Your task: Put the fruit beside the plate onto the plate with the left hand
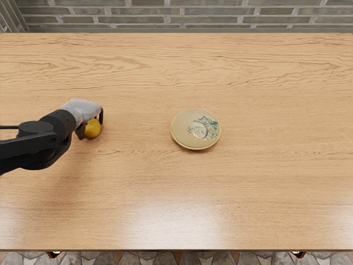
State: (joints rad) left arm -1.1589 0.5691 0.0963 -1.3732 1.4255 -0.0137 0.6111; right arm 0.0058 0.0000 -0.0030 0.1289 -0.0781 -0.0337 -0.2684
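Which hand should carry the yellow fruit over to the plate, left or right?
Left. The left hand is wrapped over the yellow fruit, with the plate farther along the table. The right arm isn't in view at all.

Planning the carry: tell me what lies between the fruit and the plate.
Only bare table between the fruit, at the left hand, and the plate, in the head view.

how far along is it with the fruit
Done: the left hand is on the fruit, fingers curled round it. In hand: the grasp, well left of the plate. Left: lift, carry over and set it on the plate, which holds no fruit.
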